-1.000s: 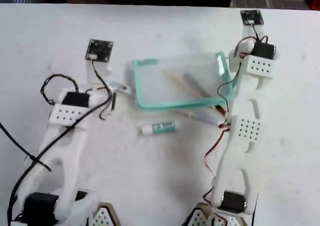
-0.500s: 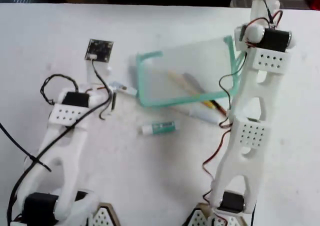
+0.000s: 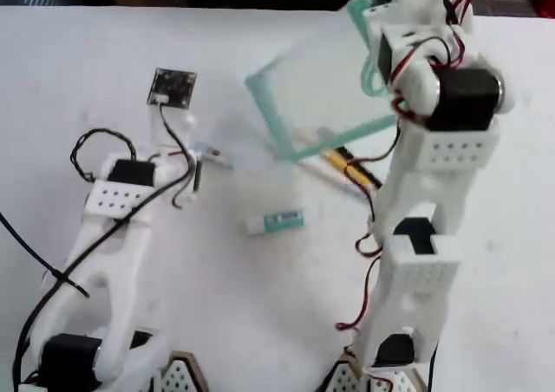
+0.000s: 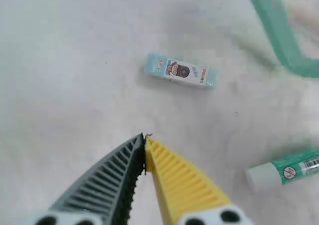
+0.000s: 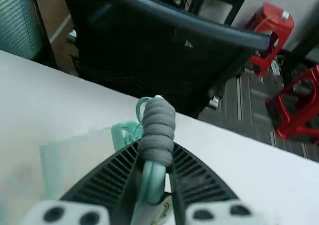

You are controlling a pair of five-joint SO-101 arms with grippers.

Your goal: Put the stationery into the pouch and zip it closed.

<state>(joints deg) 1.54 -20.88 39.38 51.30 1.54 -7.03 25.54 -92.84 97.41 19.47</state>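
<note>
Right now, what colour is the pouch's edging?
Teal green edging on a clear pouch; the high view shows it best.

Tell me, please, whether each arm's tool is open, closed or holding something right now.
Left tool: closed, holding nothing.
Right tool: closed on the grey-wrapped cord strap of the pouch.

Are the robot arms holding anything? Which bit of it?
The right gripper holds the clear, green-rimmed plastic pouch by its grey-wrapped cord strap at one end. The left gripper holds nothing.
</note>
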